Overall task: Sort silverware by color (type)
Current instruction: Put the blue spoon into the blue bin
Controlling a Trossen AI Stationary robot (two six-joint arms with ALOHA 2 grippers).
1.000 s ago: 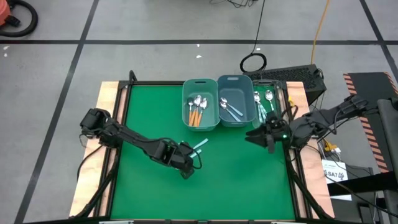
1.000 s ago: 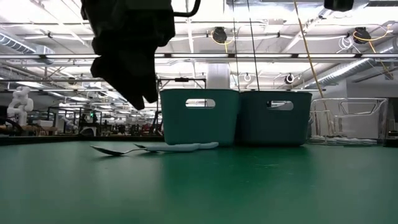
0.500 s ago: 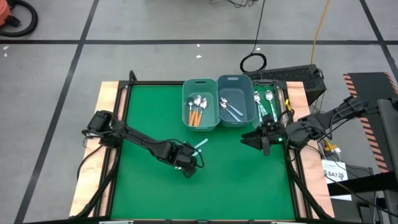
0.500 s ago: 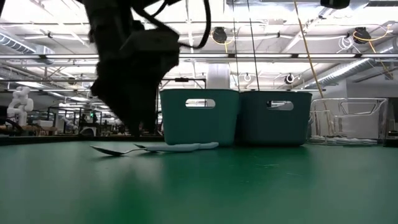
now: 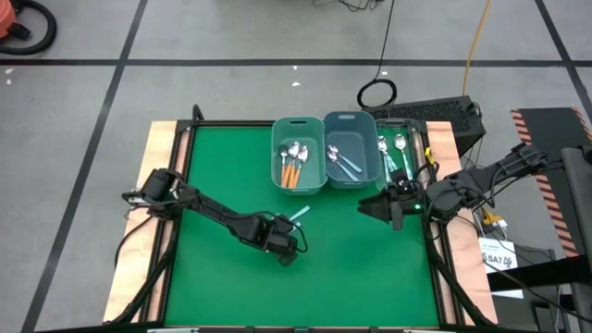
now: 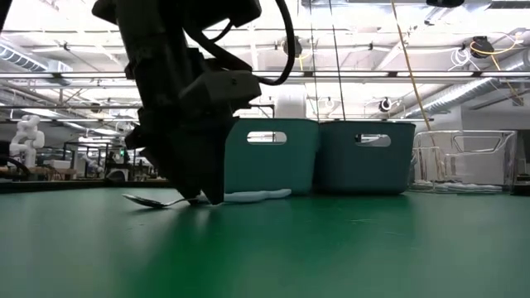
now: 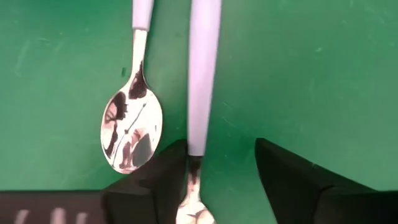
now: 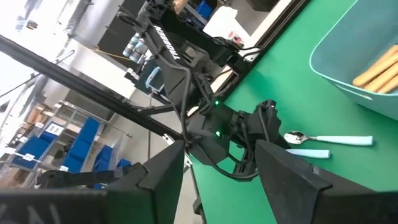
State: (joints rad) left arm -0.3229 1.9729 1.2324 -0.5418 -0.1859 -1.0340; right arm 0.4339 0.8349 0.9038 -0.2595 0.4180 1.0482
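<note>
left wrist view shows the left tool (image 7: 214,171) low over the green surface (image 7: 311,74), its two dark fingers apart and straddling the neck of a light blue spoon (image 7: 202,74) that lies flat; a second light blue spoon (image 7: 132,127) lies just beside it, bowl up. nothing is clamped yet. high view puts this tool (image 5: 282,242) near the middle of the surface, in front of the two bins.

the step in hand looks like the pickup of a loose blue-handled spoon. the next move calls for closing on that one handle only, without catching its neighbour, then lifting and carrying it to the matching bin.

the left teal bin (image 5: 298,153) holds spoons with orange handles. the right bin (image 5: 351,148), touching it, holds spoons with pale blue handles, so it is probably the target. a few teal-green spoons (image 5: 393,153) lie outside the bins, beside the right one.

the right tool (image 5: 388,205) waits near the surface's right edge, fingers apart and empty.
</note>
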